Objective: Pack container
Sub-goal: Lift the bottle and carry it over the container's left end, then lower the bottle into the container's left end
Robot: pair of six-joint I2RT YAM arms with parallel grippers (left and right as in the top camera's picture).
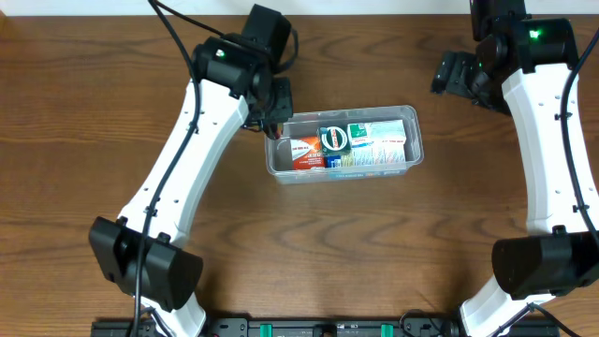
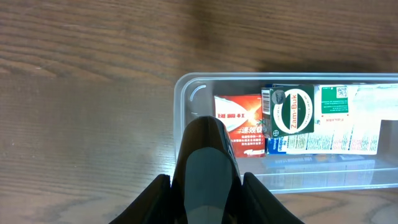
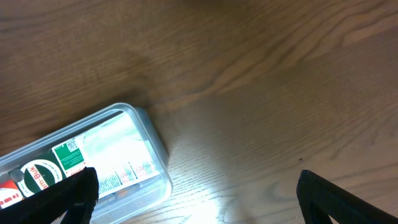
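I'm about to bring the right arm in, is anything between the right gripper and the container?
Nothing visible. Only bare table lies between the open right gripper and the container's right end; the left gripper sits at its opposite end.

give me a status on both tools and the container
Left tool at left end of container, grip unclear. Right tool open, off to the side. Small boxes inside container. Nothing in the way.
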